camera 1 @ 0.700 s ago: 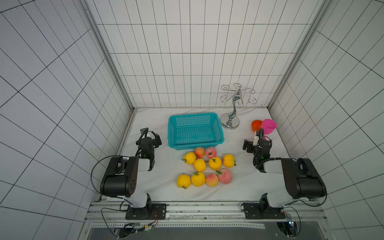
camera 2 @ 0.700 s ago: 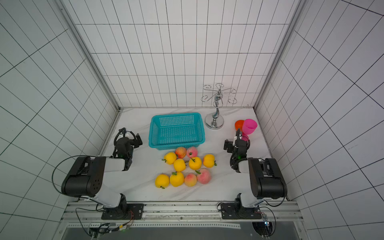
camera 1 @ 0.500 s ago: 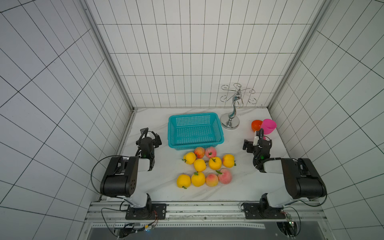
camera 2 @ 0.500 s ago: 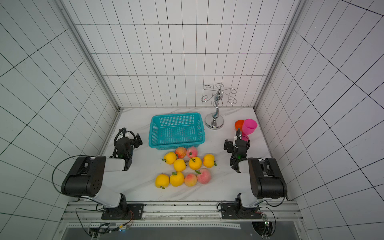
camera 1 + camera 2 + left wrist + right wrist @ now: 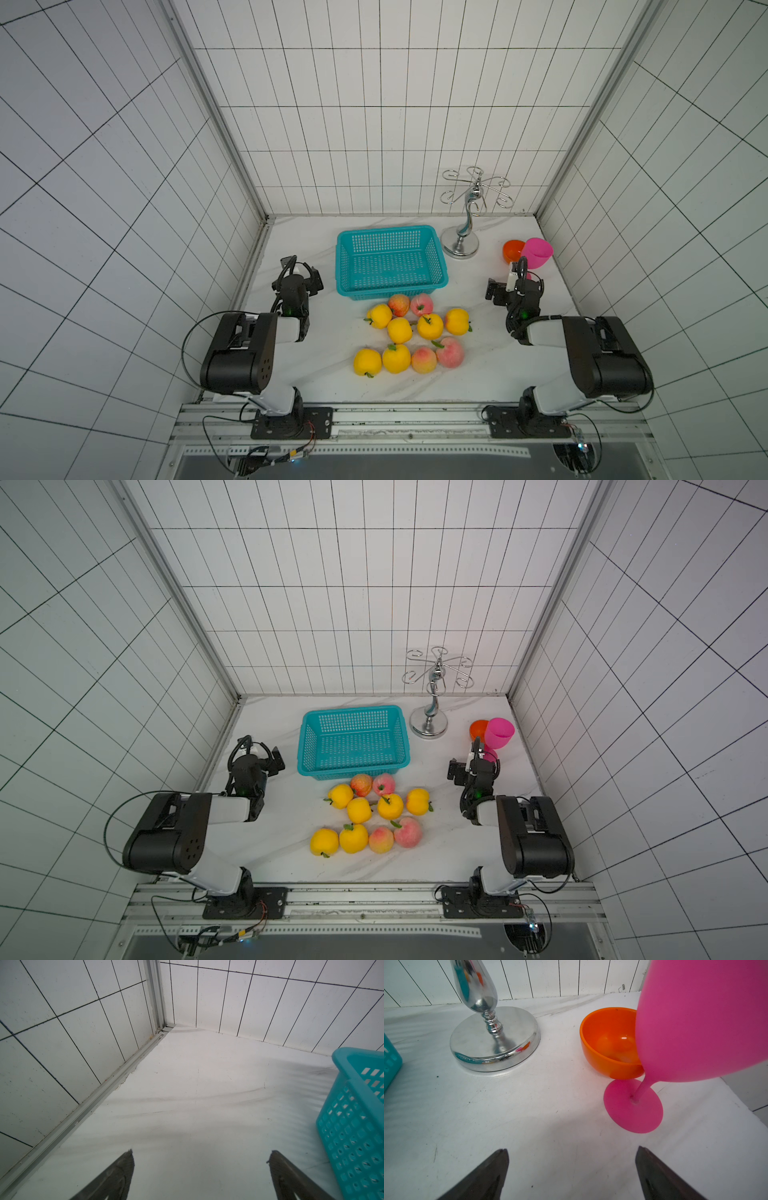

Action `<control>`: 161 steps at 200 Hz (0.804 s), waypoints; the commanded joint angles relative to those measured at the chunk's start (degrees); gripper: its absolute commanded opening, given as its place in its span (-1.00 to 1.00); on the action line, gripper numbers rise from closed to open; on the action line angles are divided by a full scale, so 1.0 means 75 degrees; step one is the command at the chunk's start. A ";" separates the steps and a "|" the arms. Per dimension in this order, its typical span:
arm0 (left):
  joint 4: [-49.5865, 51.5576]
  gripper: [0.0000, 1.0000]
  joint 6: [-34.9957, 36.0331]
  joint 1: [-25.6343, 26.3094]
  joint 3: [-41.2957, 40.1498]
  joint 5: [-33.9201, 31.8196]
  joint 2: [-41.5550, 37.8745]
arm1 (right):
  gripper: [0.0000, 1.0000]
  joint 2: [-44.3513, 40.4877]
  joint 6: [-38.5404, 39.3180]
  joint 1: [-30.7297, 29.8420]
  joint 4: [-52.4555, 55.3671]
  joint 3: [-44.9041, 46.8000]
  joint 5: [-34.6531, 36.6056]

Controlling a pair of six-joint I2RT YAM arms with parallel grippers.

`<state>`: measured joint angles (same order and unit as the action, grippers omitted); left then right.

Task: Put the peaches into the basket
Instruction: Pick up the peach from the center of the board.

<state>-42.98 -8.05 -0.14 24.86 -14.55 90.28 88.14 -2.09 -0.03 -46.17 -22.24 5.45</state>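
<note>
The basket [image 5: 388, 230] stands toward the back of the white surface [image 5: 320, 365]. All 10 peaches [image 5: 429, 326] lie on the surface in a bunch in front of the basket, 6 yellow and 4 pink. The 2 nearest ones sit just beside the basket's front wall.

Left of the basket, a bare strip runs to the metal rail [image 5: 116, 1082] at the foot of the tiled wall. Right of the basket there is a wider bare patch. A silver stand [image 5: 460, 247] is just beside the basket's back right corner. Farther right, an orange cup [image 5: 512, 250] and a pink goblet [image 5: 538, 251] stand side by side close to the wall.

Both arms are folded low, elbows back and wrists stretched toward the back wall. The left tool [image 5: 200, 1152] hangs low near the basket's left side, jaws wide, holding nothing. The right tool [image 5: 572, 1148] is well apart from the basket's right side, near the pink goblet, jaws wide too, holding nothing.
</note>
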 commanded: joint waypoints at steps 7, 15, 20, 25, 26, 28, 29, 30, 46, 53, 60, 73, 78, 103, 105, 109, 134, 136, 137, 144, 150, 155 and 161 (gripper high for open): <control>-0.0164 0.98 0.0096 0.0019 0.0093 -0.0059 -0.0125 | 0.97 0.0014 0.0042 0.0026 -0.0239 -0.0251 -0.0049; -0.0180 0.98 0.0104 0.0019 0.0092 -0.0053 -0.0117 | 0.97 0.0014 0.0044 0.0017 -0.0236 -0.0260 -0.0055; -0.0176 0.98 0.0097 0.0019 0.0094 -0.0053 -0.0112 | 0.97 0.0015 0.0044 0.0026 -0.0239 -0.0257 -0.0056; -0.0174 0.98 0.0092 0.0019 0.0095 -0.0053 -0.0117 | 0.97 0.0020 0.0044 0.0018 -0.0232 -0.0257 -0.0068; -0.0175 0.98 0.0097 0.0019 0.0095 -0.0053 -0.0112 | 0.97 0.0018 0.0038 0.0022 -0.0228 -0.0266 -0.0070; -0.0175 0.98 0.0091 0.0019 0.0089 -0.0053 -0.0112 | 0.97 0.0022 0.0041 0.0019 -0.0223 -0.0268 -0.0070; -0.0175 0.98 0.0090 0.0019 0.0092 -0.0053 -0.0110 | 0.97 0.0024 0.0037 0.0024 -0.0221 -0.0268 -0.0077; -0.0175 0.98 0.0090 0.0019 0.0094 -0.0053 -0.0109 | 0.97 0.0025 0.0040 0.0032 -0.0214 -0.0269 -0.0080; -0.0175 0.98 0.0100 0.0019 0.0092 -0.0053 -0.0111 | 0.97 0.0026 0.0032 0.0051 -0.0200 -0.0281 -0.0128; -0.0169 0.98 0.0101 0.0019 0.0095 -0.0053 -0.0109 | 0.97 0.0027 0.0021 0.0056 -0.0195 -0.0281 -0.0129; -0.0175 0.98 0.0098 0.0019 0.0095 -0.0053 -0.0108 | 0.97 0.0026 0.0009 0.0063 -0.0182 -0.0292 -0.0141; -0.0174 0.98 0.0103 0.0019 0.0095 -0.0053 -0.0114 | 0.97 0.0034 0.0007 0.0081 -0.0161 -0.0293 -0.0162; -0.0175 0.98 0.0099 0.0019 0.0095 -0.0053 -0.0117 | 0.97 0.0037 -0.0003 0.0092 -0.0169 -0.0293 -0.0176; -0.0174 0.98 0.0094 0.0019 0.0109 -0.0056 -0.0105 | 0.97 0.0037 -0.0003 0.0107 -0.0158 -0.0304 -0.0189; -0.0172 0.98 0.0099 0.0019 0.0107 -0.0053 -0.0104 | 0.97 0.0037 -0.0003 0.0109 -0.0160 -0.0304 -0.0197; -0.0174 0.98 0.0097 0.0019 0.0116 -0.0053 -0.0097 | 0.97 0.0033 -0.0003 0.0110 -0.0153 -0.0310 -0.0204; -0.0172 0.98 0.0095 0.0019 0.0095 -0.0064 -0.0119 | 0.97 0.0029 -0.0003 0.0109 -0.0153 -0.0304 -0.0210; -0.0166 0.98 0.0091 0.0019 0.0095 -0.0064 -0.0119 | 0.97 0.0026 -0.0003 0.0110 -0.0158 -0.0295 -0.0205; -0.0171 0.98 0.0090 0.0019 0.0089 -0.0064 -0.0119 | 0.97 0.0026 -0.0003 0.0110 -0.0159 -0.0294 -0.0208; -0.0172 0.98 0.0092 0.0019 0.0085 -0.0064 -0.0119 | 0.97 0.0018 -0.0003 0.0120 -0.0160 -0.0293 -0.0210; -0.0175 0.98 0.0090 0.0019 0.0083 -0.0064 -0.0129 | 0.97 0.0014 -0.0003 0.0110 -0.0167 -0.0282 -0.0211; -0.0186 0.98 0.0090 0.0019 0.0073 -0.0064 -0.0140 | 0.97 0.0006 -0.0003 0.0111 -0.0172 -0.0281 -0.0207; -0.0206 0.98 0.0077 0.0019 0.0072 -0.0102 -0.0133 | 0.97 0.0002 -0.0003 0.0120 -0.0188 -0.0272 -0.0202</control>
<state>-42.98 -8.05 -0.14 24.86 -14.55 90.28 88.14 -2.11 0.14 -46.17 -22.24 4.32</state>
